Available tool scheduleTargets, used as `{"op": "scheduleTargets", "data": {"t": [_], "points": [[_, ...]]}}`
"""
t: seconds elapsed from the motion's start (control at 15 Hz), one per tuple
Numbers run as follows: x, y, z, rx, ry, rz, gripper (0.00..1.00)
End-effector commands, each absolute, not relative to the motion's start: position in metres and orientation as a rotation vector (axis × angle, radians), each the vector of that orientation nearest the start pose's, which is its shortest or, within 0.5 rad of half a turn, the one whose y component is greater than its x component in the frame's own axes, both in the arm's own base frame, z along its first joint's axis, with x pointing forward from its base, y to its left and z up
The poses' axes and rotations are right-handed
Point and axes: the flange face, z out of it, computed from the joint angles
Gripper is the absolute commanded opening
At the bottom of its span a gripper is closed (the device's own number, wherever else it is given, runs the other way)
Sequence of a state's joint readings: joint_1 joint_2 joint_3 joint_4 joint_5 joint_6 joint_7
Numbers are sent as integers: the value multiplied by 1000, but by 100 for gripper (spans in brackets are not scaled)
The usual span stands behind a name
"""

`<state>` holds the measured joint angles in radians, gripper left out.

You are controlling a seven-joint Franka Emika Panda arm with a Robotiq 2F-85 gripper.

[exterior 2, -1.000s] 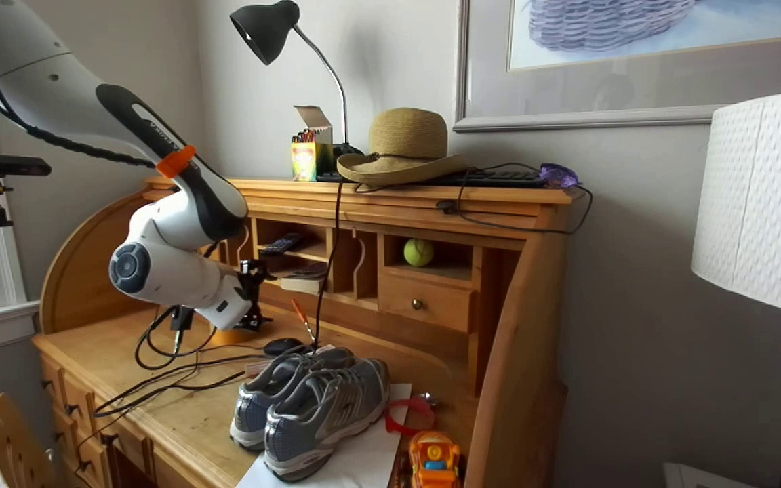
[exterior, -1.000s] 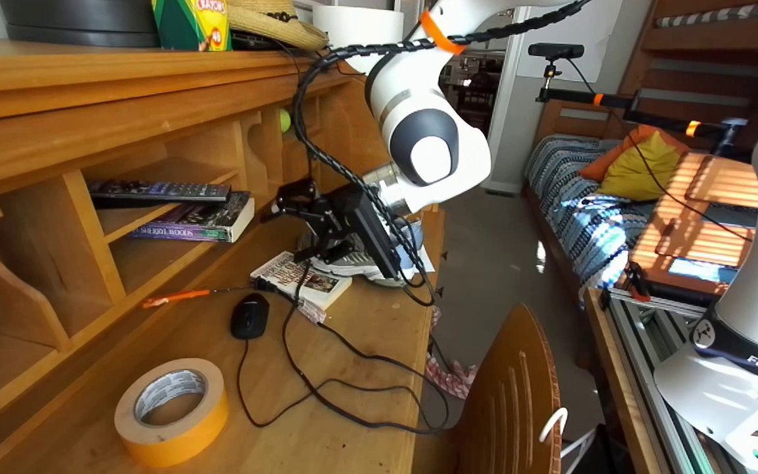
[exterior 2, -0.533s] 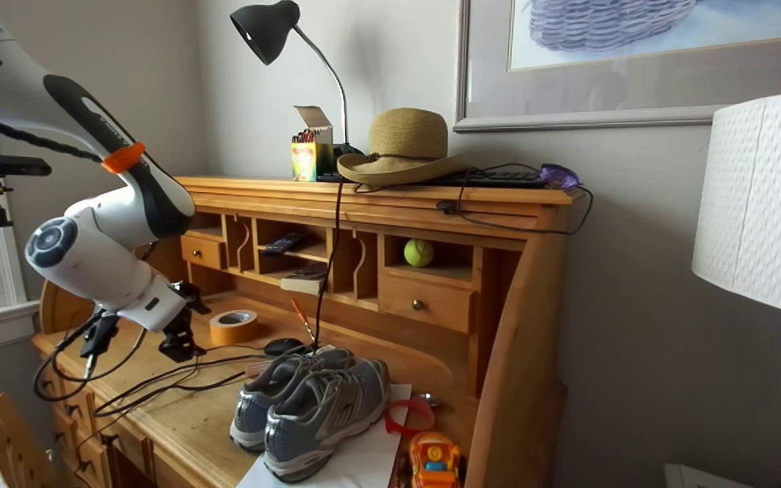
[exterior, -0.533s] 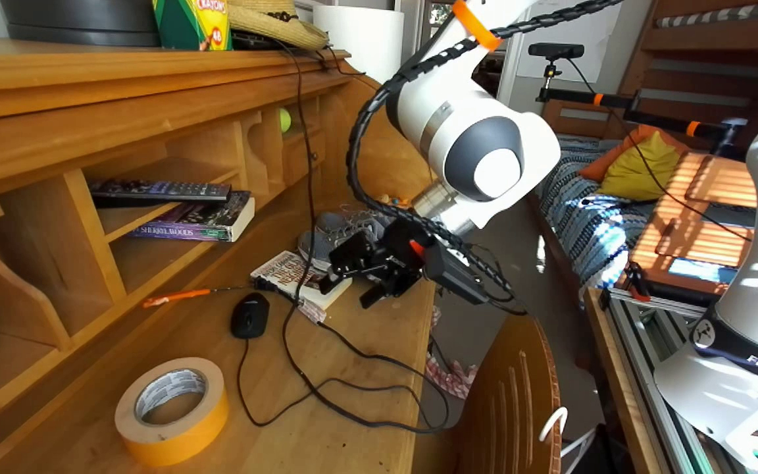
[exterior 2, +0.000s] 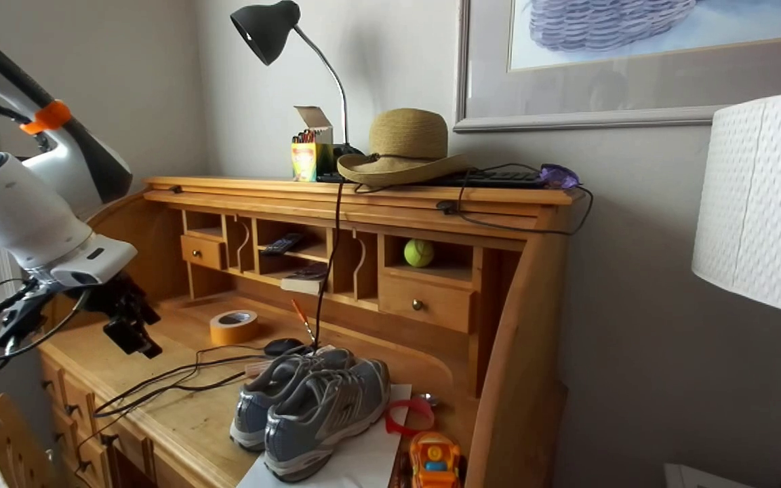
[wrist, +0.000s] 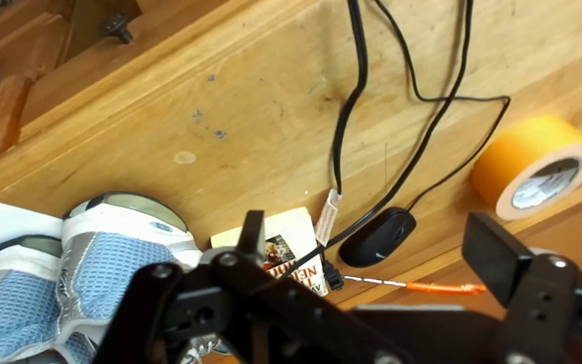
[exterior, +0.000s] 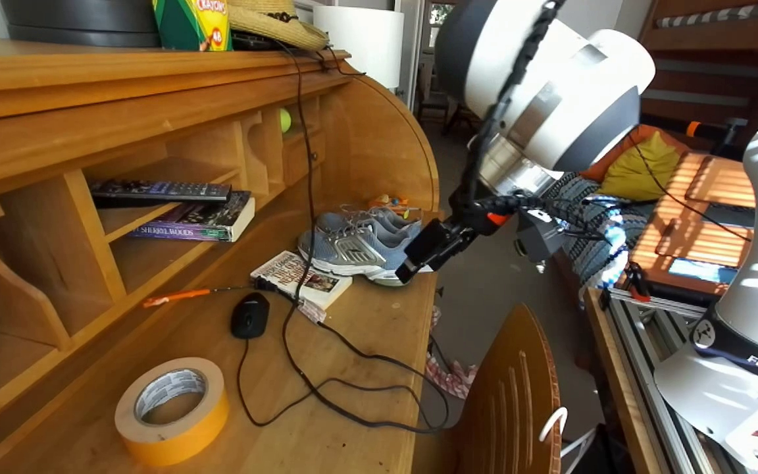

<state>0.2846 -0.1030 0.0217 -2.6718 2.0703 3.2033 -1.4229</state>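
My black gripper [wrist: 372, 242] is open, its two fingers wide apart with nothing between them. In both exterior views it is in the air by the desk's front edge [exterior: 412, 263], tilted downward [exterior 2: 143, 335]. In the wrist view, a black mouse [wrist: 378, 237], a paperback book [wrist: 296, 232] and an orange-handled tool [wrist: 442, 288] lie on the desk below, beyond the fingers. A roll of orange tape [wrist: 513, 156] lies to the right there. Grey-blue shoes [wrist: 119, 268] are at the left, partly hidden by the gripper. No object is touched.
Black cables [exterior: 300, 368] loop across the desk. A wooden chair [exterior: 510, 395] stands at its front. The cubbies hold a remote [exterior: 162, 191], a book [exterior: 208, 220] and a tennis ball [exterior 2: 418, 252]. A straw hat [exterior 2: 407, 139] and lamp stand on top. A toy car [exterior 2: 434, 461] is near the shoes.
My gripper has moved away from the cubbies toward the desk's front edge and turned to point more downward. In an exterior view the arm has shifted left. The objects on the desk have not moved.
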Motion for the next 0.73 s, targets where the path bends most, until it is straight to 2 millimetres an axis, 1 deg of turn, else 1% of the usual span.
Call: {"op": "scheduleTargets", "data": {"t": [0.0, 0.07, 0.13, 0.27, 0.4, 0.47, 0.53, 0.6, 0.67], "points": [[320, 8, 273, -2868, 204, -755, 100], [348, 9, 276, -2853, 117, -792, 100], [350, 7, 277, -2785, 87, -787, 100], [366, 2, 283, -2670, 67, -769, 100], [383, -9, 294, -2574, 70, -711, 100], [374, -13, 302, -2526, 70, -681, 100], [383, -6, 288, -2596, 64, -717, 100], [385, -11, 292, -2580, 75, -720, 100], [385, -12, 292, -2580, 74, -725, 100]]}}
